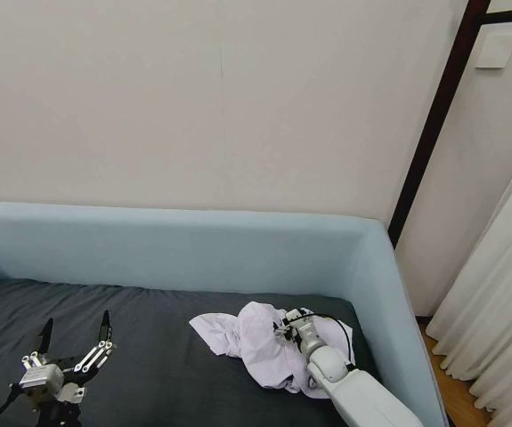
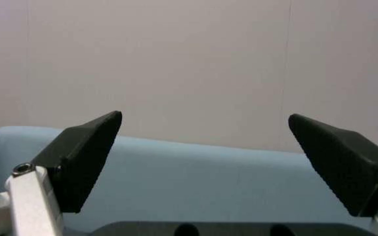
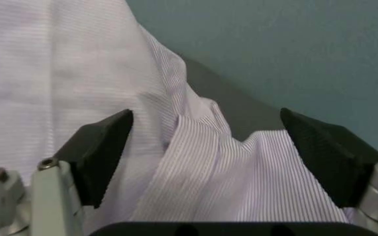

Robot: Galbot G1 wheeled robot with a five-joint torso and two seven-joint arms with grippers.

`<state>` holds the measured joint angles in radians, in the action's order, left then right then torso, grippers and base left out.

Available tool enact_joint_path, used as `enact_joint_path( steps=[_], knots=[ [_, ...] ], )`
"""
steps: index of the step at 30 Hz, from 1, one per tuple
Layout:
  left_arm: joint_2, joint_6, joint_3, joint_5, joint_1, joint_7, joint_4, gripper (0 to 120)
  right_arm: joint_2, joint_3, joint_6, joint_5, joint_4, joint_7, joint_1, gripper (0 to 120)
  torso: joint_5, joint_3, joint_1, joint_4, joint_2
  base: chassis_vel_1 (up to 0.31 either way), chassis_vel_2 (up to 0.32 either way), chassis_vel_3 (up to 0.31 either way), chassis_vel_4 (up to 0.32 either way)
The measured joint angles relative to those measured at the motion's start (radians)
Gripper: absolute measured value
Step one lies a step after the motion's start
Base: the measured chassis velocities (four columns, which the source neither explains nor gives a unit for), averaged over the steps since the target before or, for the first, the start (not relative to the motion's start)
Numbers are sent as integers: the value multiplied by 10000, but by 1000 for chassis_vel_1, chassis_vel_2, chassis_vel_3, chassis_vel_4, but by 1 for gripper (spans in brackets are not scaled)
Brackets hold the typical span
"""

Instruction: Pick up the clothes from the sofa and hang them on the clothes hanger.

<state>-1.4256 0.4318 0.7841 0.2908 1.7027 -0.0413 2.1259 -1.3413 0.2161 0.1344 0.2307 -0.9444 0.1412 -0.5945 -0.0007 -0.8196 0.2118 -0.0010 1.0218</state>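
Heaped on the dark seat of a pale blue sofa (image 1: 193, 253), close to the sofa's end on the robot's right: one pale, finely striped shirt (image 1: 242, 342), crumpled into loose folds.

Pushed into the side of the heap nearest that end of the sofa: the right gripper (image 1: 284, 331), spread wide. Up close from the right wrist, black fingers standing well apart on either side of a raised ridge of the shirt (image 3: 175, 162), nothing pinched yet. Cannot tell whether the pads touch the cloth.

Hanging over the left part of the sofa seat, well apart from the shirt: the left gripper (image 1: 77, 322), also spread wide and holding nothing, pointed toward the sofa's backrest (image 2: 196, 172).

Probably light, thin and limp, with no stiffness to keep its shape. Likely to sag and trail once lifted off the sofa. Not fragile, though smooth enough to slip from a shallow pinch. Best taken by a thick raised fold rather than a single flat layer, ideally near the collar or shoulder if that can be found.

By count: one shirt, one sofa, two grippers. Cannot tell whether a second garment is hidden inside the heap.
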Motion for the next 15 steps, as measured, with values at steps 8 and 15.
enact_joint_path(
  steps=[8, 15],
  knots=[
    [10, 80, 146, 33, 104, -18, 86, 100, -280, -201, 732, -1452, 403, 728, 8, 55, 0, 0, 0, -2, 1, 0, 0, 0, 0],
    [30, 118, 135, 36, 86, -23, 70, 100, -169, -244, 676, -1406, 125, 836, -88, 32, 2, 0, 0, -2, 0, 0, 0, 0, 0]
  ],
)
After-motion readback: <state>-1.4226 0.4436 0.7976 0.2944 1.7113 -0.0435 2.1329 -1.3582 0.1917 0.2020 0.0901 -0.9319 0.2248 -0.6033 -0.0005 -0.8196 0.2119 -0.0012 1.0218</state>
